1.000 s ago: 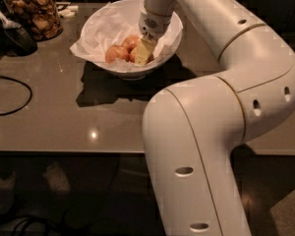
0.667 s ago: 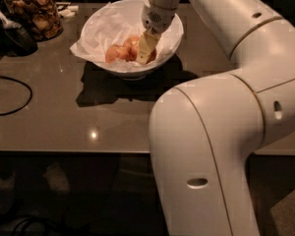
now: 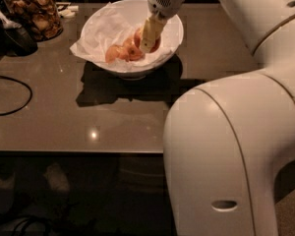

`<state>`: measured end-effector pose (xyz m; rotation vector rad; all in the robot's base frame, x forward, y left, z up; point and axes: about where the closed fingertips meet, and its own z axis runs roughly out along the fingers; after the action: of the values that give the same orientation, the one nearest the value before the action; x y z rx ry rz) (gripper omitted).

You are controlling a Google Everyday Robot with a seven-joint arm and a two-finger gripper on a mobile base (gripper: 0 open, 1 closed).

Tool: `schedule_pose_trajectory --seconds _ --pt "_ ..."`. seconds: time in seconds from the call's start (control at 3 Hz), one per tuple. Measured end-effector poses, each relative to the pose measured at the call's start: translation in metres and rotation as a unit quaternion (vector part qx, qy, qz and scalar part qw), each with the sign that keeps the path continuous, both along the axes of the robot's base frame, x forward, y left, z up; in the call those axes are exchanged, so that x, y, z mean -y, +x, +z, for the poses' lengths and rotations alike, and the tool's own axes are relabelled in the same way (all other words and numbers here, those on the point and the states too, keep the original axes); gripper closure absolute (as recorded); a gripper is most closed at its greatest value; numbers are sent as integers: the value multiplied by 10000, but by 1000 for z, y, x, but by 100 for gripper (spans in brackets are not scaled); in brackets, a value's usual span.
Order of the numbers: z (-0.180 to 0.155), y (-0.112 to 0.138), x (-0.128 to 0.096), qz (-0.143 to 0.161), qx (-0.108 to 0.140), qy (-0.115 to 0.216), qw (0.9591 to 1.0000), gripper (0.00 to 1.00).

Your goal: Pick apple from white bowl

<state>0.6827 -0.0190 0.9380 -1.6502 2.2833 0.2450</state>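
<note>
The white bowl stands at the back of the dark table and is lined with crumpled white paper. My gripper reaches down into its right half from above. It is shut on the red-orange apple, which shows on either side of the near finger and sits higher than the other fruit. Two plainer orange-pink apples lie in the bowl to the left of the gripper.
A glass jar of brown snacks stands at the back left beside a dark object. A black cable loops on the table's left. My large white arm fills the right foreground. The table's front edge runs across the middle.
The gripper has moved up and slightly back inside the bowl, and the red-orange apple now shows at its tip, higher than before. The arm's near segments have shifted right.
</note>
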Motion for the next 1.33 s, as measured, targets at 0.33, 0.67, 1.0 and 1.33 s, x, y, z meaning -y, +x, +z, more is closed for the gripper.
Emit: schedule_pose_trajectory --seconds 0.33,0.67,1.0,1.33 --pt "27 -14 -1 298 148 306 9990 100" --pt "56 -34 -4 652 325 596 9956 100" --pt "74 -48 -3 855 419 761 9925 100" --pt "82 -63 4 898 412 844 9915 100"
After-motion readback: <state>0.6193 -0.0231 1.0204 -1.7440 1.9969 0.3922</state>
